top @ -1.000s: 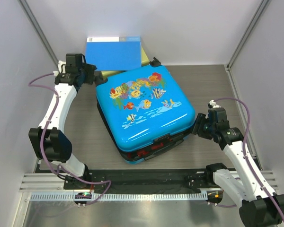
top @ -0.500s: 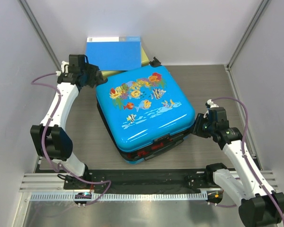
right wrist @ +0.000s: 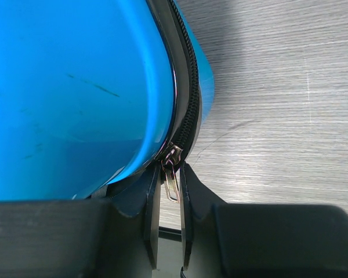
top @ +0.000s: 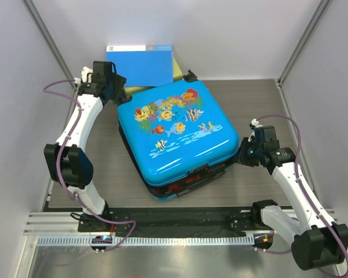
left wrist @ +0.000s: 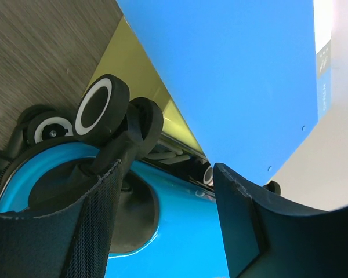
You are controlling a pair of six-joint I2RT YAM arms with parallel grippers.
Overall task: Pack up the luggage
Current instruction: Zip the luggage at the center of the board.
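The luggage (top: pixel 177 130), a bright-blue hard-shell suitcase with a fish-and-coral print, lies flat and closed in the middle of the table. My left gripper (top: pixel 117 92) hangs open at its far-left corner; in the left wrist view the open gripper (left wrist: pixel 165 174) hovers over the blue shell (left wrist: pixel 180 231) beside the black wheels (left wrist: pixel 101 107). My right gripper (top: pixel 242 156) is at the suitcase's right edge. In the right wrist view the gripper (right wrist: pixel 169 168) has its jaws narrowed around the metal zipper pull (right wrist: pixel 173 185), a thin gap still showing beside it.
A flat plain blue folder (top: pixel 140 63) lies on a yellow-green box (top: pixel 178 69) behind the suitcase, close to my left gripper. White walls close in the back and both sides. Bare wood-grain table (top: pixel 261 104) shows right of the suitcase.
My left gripper has opened wider and shifted slightly right toward the suitcase's back corner. My right gripper's jaws have narrowed around the zipper pull.
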